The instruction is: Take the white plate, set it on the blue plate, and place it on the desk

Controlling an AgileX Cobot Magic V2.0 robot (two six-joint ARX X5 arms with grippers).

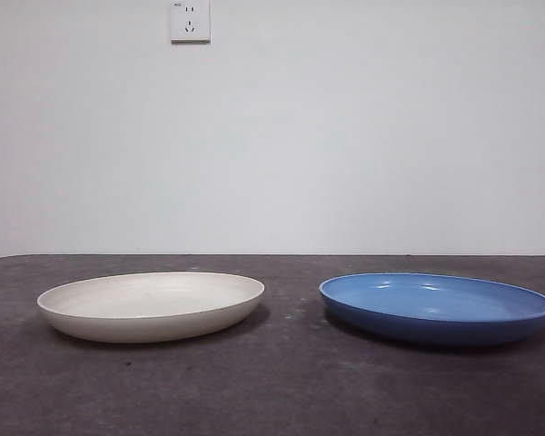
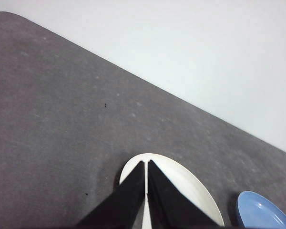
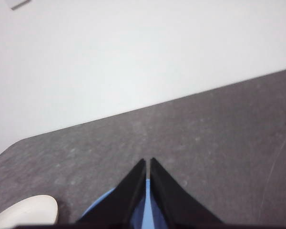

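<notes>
white plate (image 1: 151, 306) empty, blue plate (image 1: 436, 307) empty, apart on desk (image 1: 291, 391)

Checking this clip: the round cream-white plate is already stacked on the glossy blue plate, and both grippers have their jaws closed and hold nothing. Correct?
Not quite. The round cream-white plate is not stacked: the front view shows it on the dark grey-brown desk beside the glossy blue plate, a gap between them. The rest stands: the left gripper and right gripper have jaws closed, holding nothing.
</notes>
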